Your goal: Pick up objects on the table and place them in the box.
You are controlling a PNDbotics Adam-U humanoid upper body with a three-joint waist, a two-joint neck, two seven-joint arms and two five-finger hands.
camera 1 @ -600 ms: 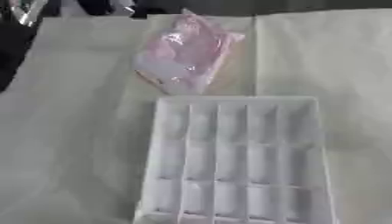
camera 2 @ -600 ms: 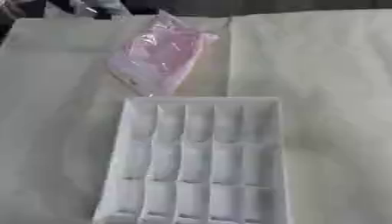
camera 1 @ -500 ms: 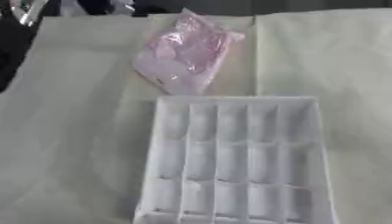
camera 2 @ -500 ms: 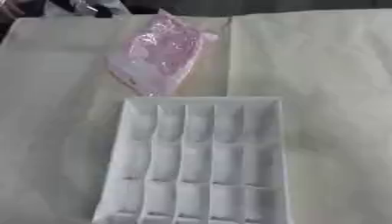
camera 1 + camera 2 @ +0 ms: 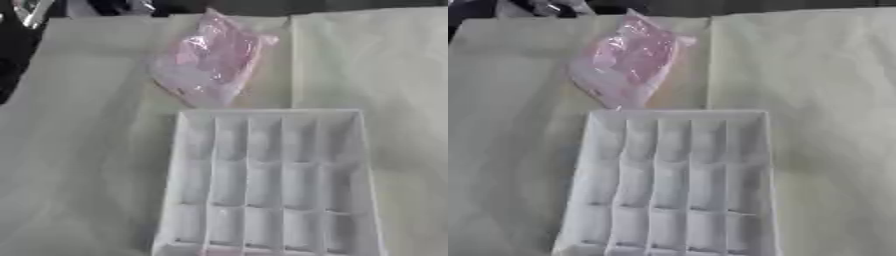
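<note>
A white box (image 5: 271, 185) divided into rows of small compartments fills the lower middle of the frame on the pale covered bench (image 5: 79, 150), all its visible compartments bare. Just above its top left corner, in the upper middle, lies a clear bag (image 5: 210, 60) with pink contents, its lower tip close to the box's rim. No hand shows in either view, so the state of the fingers cannot be told.

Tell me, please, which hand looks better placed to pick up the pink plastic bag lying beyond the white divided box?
Probably the left, though neither hand is in view. The pink crinkled plastic bag lies left of centre on the cloth-covered table, just beyond the far-left corner of the white compartmented box.
</note>
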